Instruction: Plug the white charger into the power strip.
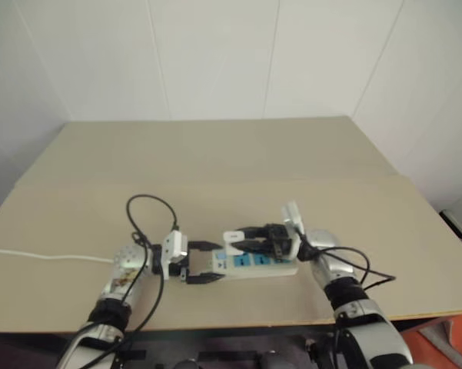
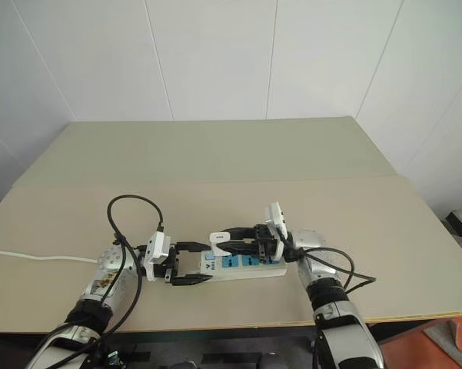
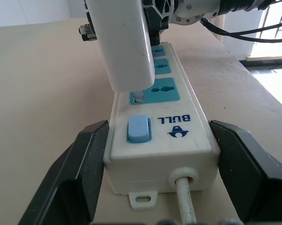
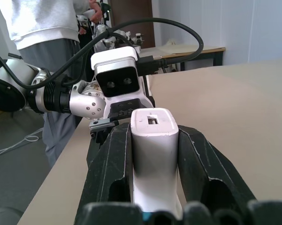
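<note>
White charger (image 4: 154,154) clamped in right pincer (image 4: 155,140), left pincer (image 3: 150,159) gripping power strip (image 3: 169,140)

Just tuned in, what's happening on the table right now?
The left gripper clamps the cord end of the power strip on the table. The right gripper holds the white charger over the blue socket nearest the switch, with a prong at the socket's opening. It does not look fully seated yet.

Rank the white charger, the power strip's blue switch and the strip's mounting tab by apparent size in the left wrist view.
1. White charger, largest, though nearness may inflate it.
2. Blue switch.
3. Mounting tab; close to the switch, so unsure.
</note>
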`<action>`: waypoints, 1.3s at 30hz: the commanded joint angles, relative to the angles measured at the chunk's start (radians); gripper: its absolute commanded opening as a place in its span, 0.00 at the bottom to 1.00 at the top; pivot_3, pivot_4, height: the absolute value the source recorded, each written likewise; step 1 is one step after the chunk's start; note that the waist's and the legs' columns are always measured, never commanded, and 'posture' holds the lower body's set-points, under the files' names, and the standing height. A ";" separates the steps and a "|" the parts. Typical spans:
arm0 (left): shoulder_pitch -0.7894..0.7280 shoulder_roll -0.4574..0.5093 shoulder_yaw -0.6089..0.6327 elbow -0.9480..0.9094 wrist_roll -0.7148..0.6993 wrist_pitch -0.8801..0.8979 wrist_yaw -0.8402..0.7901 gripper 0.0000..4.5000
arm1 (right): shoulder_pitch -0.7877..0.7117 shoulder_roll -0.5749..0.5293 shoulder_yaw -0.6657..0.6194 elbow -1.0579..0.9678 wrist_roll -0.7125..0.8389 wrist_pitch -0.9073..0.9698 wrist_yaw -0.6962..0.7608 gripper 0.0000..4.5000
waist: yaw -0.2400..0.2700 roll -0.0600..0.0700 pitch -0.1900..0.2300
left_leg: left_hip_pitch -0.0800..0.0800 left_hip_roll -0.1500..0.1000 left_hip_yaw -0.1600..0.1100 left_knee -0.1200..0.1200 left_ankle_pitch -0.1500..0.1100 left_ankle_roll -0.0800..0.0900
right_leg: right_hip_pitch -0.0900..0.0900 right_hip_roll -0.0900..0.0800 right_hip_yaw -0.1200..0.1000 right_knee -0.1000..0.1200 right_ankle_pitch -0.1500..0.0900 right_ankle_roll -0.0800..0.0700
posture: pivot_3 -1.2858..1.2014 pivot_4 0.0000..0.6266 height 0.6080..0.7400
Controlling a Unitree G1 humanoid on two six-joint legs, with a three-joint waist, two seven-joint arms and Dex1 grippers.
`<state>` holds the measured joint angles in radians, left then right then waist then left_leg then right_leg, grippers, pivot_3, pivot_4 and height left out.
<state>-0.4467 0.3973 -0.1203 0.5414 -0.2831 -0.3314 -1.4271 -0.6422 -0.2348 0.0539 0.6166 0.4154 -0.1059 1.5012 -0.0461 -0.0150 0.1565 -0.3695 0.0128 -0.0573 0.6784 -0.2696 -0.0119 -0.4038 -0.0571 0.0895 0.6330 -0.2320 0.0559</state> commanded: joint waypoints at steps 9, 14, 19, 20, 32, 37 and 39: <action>0.000 0.005 -0.029 0.035 0.028 0.000 -0.027 0.71 | -0.012 -0.016 -0.020 -0.012 0.010 -0.011 0.022 0.25 | 0.000 0.000 0.000 | 0.000 0.000 0.000 0.000 0.000 0.000 | 0.000 0.000 0.000 0.000 0.000 0.000 | 0.52 0.24 1.00; -0.004 0.004 -0.030 0.048 0.033 -0.009 -0.026 0.71 | 0.005 -0.011 -0.012 -0.015 0.002 -0.018 0.014 0.25 | 0.000 0.000 0.000 | 0.000 0.000 0.000 0.000 0.000 0.000 | 0.000 0.000 0.000 0.000 0.000 0.000 | 0.52 0.24 1.00; -0.006 0.002 -0.032 0.048 0.031 -0.008 -0.025 0.71 | 0.012 -0.013 -0.010 -0.013 -0.002 -0.015 0.015 0.25 | 0.000 0.000 0.000 | 0.000 0.000 0.000 0.000 0.000 0.000 | 0.000 0.000 0.000 0.000 0.000 0.000 | 0.52 0.24 1.00; -0.007 0.000 -0.032 0.049 0.030 -0.009 -0.023 0.71 | 0.015 -0.014 -0.010 -0.013 -0.004 -0.017 0.015 0.25 | 0.000 0.000 0.000 | 0.000 0.000 0.000 0.000 0.000 0.000 | 0.000 0.000 0.000 0.000 0.000 0.000 | 0.52 0.24 1.00; -0.006 -0.003 -0.032 0.044 0.029 -0.007 -0.018 0.71 | 0.023 -0.024 -0.024 0.038 -0.019 -0.058 -0.003 0.25 | 0.001 0.000 0.000 | 0.001 0.000 0.000 0.000 0.000 0.000 | 0.001 0.000 0.000 0.000 0.000 0.000 | 0.52 0.24 1.00; -0.005 -0.003 -0.032 0.041 0.028 -0.005 -0.017 0.71 | 0.031 -0.031 -0.023 0.058 -0.032 -0.072 0.001 0.25 | 0.001 0.000 0.000 | 0.001 0.000 0.000 0.000 0.000 0.000 | 0.001 0.000 0.000 0.000 0.000 0.000 | 0.52 0.24 1.00; -0.005 -0.002 -0.032 0.039 0.028 -0.002 -0.017 0.71 | 0.037 -0.036 -0.019 0.059 -0.036 -0.075 0.006 0.25 | 0.001 0.000 0.000 | 0.001 0.000 0.000 0.000 0.000 0.000 | 0.002 0.000 0.000 0.000 0.000 0.000 | 0.52 0.24 1.00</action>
<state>-0.4624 0.3919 -0.1277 0.5675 -0.2821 -0.3451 -1.4331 -0.6222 -0.2507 0.0306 0.6551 0.4109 -0.1733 1.5019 -0.0451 -0.0150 0.1565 -0.3681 0.0127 -0.0572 0.6784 -0.2696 -0.0119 -0.4021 -0.0572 0.0897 0.6329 -0.2320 0.0559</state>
